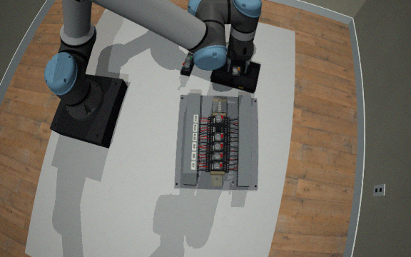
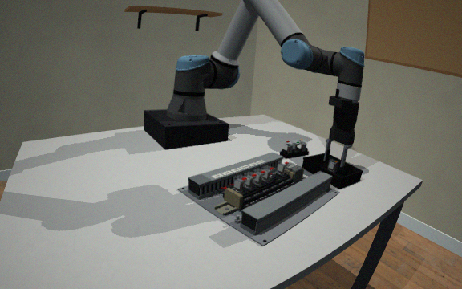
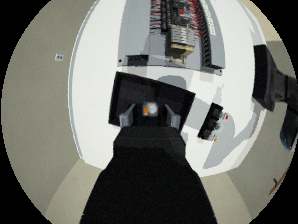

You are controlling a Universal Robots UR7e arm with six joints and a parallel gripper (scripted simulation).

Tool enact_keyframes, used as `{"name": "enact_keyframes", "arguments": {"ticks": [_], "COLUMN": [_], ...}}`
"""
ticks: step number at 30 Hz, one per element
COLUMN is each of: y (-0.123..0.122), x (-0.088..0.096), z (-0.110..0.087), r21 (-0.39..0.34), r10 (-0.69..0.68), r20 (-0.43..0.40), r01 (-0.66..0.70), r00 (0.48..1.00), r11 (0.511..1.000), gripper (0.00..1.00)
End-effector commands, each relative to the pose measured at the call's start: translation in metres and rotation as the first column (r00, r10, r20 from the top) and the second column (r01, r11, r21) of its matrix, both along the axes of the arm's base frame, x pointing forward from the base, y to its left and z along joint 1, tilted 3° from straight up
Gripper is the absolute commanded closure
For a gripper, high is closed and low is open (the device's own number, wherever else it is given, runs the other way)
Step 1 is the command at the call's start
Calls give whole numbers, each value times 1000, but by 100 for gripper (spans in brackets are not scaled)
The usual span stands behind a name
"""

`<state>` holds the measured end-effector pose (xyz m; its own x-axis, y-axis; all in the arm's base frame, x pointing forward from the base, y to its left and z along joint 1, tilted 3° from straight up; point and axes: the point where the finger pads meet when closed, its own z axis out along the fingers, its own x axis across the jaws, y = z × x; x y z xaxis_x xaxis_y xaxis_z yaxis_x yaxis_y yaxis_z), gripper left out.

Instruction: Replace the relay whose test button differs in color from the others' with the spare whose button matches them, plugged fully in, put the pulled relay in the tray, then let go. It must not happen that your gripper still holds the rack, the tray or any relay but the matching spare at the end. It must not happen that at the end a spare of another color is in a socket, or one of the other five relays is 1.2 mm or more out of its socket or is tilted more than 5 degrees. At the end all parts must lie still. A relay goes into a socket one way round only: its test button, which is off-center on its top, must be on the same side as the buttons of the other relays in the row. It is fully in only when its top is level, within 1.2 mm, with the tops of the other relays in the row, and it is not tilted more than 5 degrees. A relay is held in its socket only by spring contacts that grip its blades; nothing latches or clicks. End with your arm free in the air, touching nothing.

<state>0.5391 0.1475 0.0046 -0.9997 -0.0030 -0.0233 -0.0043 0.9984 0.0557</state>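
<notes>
1. Olive-grey walls, plank floor of warm wood, white matte table (image 2: 95,241) with a rounded edge and a dark slanted leg; wooden wall shelf (image 2: 171,10) on black brackets high on the left, tan board (image 2: 427,36) on the right wall.
2. Far left on the table: black square pedestal (image 2: 219,134), grey arm with blue joint caps rising from it and bending over to the right.
3. Mid-table: flat grey panel (image 2: 267,237), two long ribbed grey ducts along its sides, white labels on the left duct in the top view.
4. Between the ducts: row of relays (image 1: 219,146) in black sockets amid red wiring, clear boxy bodies, red test buttons on the four nearer ones; one socket in the row open, just behind them.
5. Beyond the panel, left of the tray: small black holder with spares (image 2: 294,149), one red button and one green showing.
6. Right of that: black open-topped tray (image 2: 347,181), straight walls, pulled relay (image 2: 334,164) lying inside, small and pale with an orange spot on top.
7. Above the tray: gripper (image 2: 334,157), pointing straight down, fully spread, grasping nothing, thin metal fingers (image 2: 327,152) either side of the relay inside the tray.
</notes>
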Motion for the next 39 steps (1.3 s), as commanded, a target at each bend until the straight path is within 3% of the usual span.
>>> {"name": "enact_keyframes", "arguments": {"ticks": [1,39], "y": [0,-1], "x": [0,0], "z": [4,14], "r21": [0,0], "r10": [0,0], "r20": [2,2], "r01": [0,0], "r00": [1000,1000], "r11": [1000,1000], "gripper": [0,0]}}
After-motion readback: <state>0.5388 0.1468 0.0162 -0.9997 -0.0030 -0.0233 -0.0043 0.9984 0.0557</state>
